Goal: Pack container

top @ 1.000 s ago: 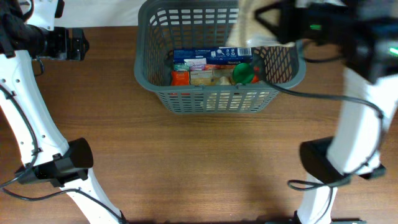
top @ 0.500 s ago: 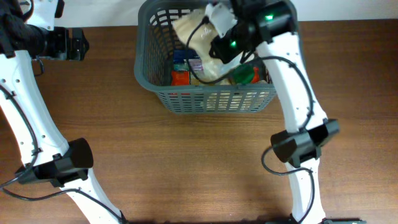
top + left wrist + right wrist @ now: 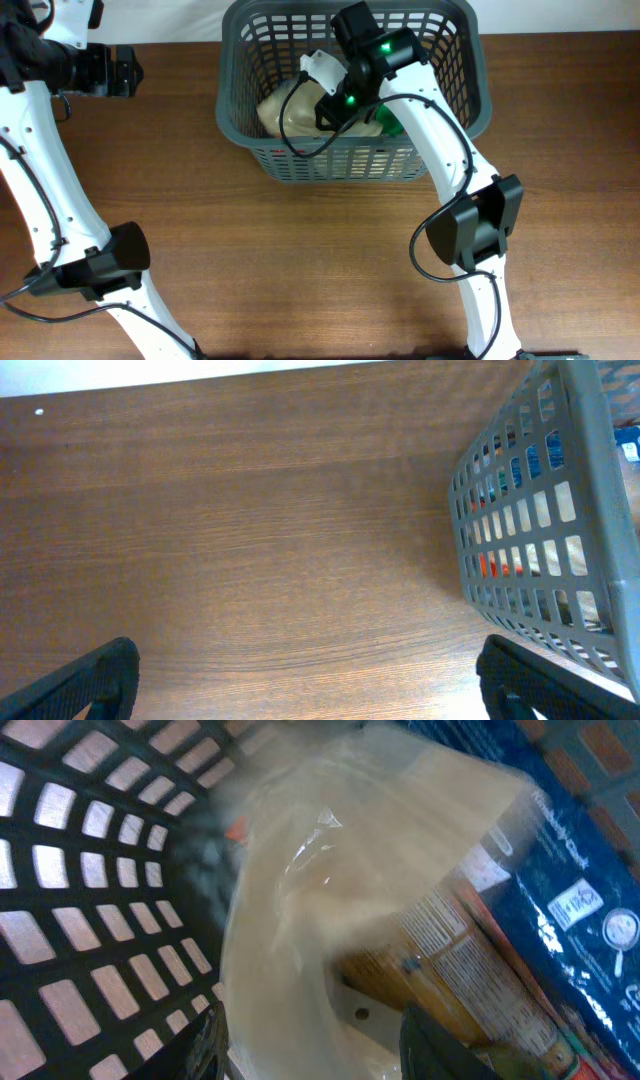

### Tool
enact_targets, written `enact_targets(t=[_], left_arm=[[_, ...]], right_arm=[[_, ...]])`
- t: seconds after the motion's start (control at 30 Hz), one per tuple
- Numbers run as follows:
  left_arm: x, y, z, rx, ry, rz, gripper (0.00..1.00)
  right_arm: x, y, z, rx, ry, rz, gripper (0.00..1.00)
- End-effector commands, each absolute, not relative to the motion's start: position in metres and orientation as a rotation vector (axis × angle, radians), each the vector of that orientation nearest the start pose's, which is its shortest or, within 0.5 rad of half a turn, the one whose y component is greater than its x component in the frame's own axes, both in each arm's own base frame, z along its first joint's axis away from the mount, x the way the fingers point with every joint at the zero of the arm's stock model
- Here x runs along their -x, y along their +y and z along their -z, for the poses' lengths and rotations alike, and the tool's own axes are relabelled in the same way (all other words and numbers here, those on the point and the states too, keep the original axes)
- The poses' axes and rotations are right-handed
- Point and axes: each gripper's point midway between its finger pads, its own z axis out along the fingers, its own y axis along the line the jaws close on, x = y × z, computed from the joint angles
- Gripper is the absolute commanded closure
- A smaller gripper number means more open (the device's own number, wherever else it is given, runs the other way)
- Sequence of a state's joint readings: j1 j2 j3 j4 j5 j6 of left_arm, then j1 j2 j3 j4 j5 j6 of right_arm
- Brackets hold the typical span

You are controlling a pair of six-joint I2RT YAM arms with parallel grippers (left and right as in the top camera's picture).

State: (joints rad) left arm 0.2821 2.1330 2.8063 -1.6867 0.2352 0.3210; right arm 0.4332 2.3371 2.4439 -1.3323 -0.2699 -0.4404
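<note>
The container (image 3: pixel 228 90), a dark grey lattice basket, stands at the far middle of the table. My right gripper (image 3: pixel 325 105) is down inside it, opening to let go of a pale beige plastic bag (image 3: pixel 285 110) that lies at the basket's left side. In the right wrist view the bag (image 3: pixel 330 890) fills the space between my fingers (image 3: pixel 320 1055), beside the basket wall (image 3: pixel 100 870). My left gripper (image 3: pixel 125 70) is open and empty over the table, left of the basket (image 3: pixel 540 530); its fingers (image 3: pixel 310 680) are wide apart.
Inside the basket lie a blue box (image 3: pixel 570 890), a printed brown packet (image 3: pixel 440 960) and a green item (image 3: pixel 392 122) at the right. The arm bases stand at the front left (image 3: pixel 110 260) and front right (image 3: pixel 470 230).
My right arm has swung left from beyond the basket's right rim and lowered the beige bag into the basket's left side. The left arm has not moved.
</note>
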Motion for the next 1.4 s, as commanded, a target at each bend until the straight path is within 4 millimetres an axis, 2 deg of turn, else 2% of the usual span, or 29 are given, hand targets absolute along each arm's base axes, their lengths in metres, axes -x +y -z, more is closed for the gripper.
enact_targets(t=[0.0, 0.13, 0.23, 0.3, 0.37, 0.4, 0.43, 0.5, 0.53, 0.57, 0.6, 0.73, 0.87, 0.9, 1.0, 1.07, 1.17, 1.23, 1.37], left_arm=[[-0.436, 0.085, -0.332, -0.125, 2.541, 0.079, 0.01], [-0.436, 0.085, -0.332, -0.125, 2.541, 0.079, 0.01], [-0.436, 0.085, -0.332, -0.125, 2.541, 0.079, 0.01], [-0.436, 0.085, -0.332, -0.125, 2.541, 0.079, 0.01], [-0.436, 0.085, -0.332, -0.125, 2.541, 0.079, 0.01], [-0.436, 0.085, -0.332, -0.125, 2.541, 0.079, 0.01], [-0.436, 0.085, -0.332, -0.125, 2.541, 0.079, 0.01], [-0.436, 0.085, -0.332, -0.125, 2.541, 0.079, 0.01], [-0.436, 0.085, -0.332, -0.125, 2.541, 0.079, 0.01], [-0.436, 0.085, -0.332, -0.125, 2.541, 0.079, 0.01], [-0.436, 0.085, -0.332, -0.125, 2.541, 0.079, 0.01], [-0.436, 0.085, -0.332, -0.125, 2.541, 0.079, 0.01], [-0.436, 0.084, -0.332, -0.128, 2.541, 0.080, 0.01], [-0.436, 0.084, -0.332, -0.128, 2.541, 0.080, 0.01], [-0.436, 0.084, -0.332, -0.127, 2.541, 0.079, 0.01], [-0.436, 0.084, -0.332, -0.127, 2.541, 0.079, 0.01], [-0.436, 0.084, -0.332, -0.127, 2.541, 0.079, 0.01], [-0.436, 0.084, -0.332, -0.127, 2.541, 0.079, 0.01], [-0.436, 0.084, -0.332, -0.127, 2.541, 0.079, 0.01]], right_arm=[[-0.463, 0.237, -0.192, 1.067, 2.521, -0.218, 0.53], [-0.463, 0.215, -0.244, 0.975, 2.455, -0.178, 0.53], [-0.460, 0.193, -0.300, 0.874, 2.363, -0.163, 0.53], [-0.458, 0.167, -0.342, 0.746, 2.300, -0.120, 0.53], [-0.453, 0.127, -0.391, 0.572, 2.225, -0.057, 0.50], [-0.450, 0.118, -0.402, 0.535, 2.205, -0.046, 0.49], [-0.442, 0.090, -0.429, 0.433, 2.156, -0.028, 0.45], [-0.430, 0.054, -0.456, 0.291, 2.111, -0.008, 0.40], [-0.426, 0.038, -0.464, 0.232, 2.098, 0.004, 0.39], [-0.414, -0.007, -0.477, 0.067, 2.080, 0.037, 0.36], [-0.407, -0.030, -0.480, -0.019, 2.077, 0.055, 0.34], [-0.381, -0.102, -0.475, -0.265, 2.100, 0.079, 0.29], [-0.372, -0.105, -0.471, -0.259, 2.111, -0.078, 0.30], [-0.367, -0.104, -0.473, -0.240, 2.111, -0.097, 0.35], [-0.347, -0.108, -0.475, -0.210, 2.123, -0.045, 0.39], [-0.328, -0.112, -0.484, -0.242, 2.105, -0.017, 0.39], [-0.295, -0.114, -0.511, -0.269, 2.017, 0.054, 0.35], [-0.266, -0.112, -0.528, -0.295, 1.956, 0.109, 0.33], [-0.213, -0.093, -0.550, -0.316, 1.868, 0.187, 0.33]])
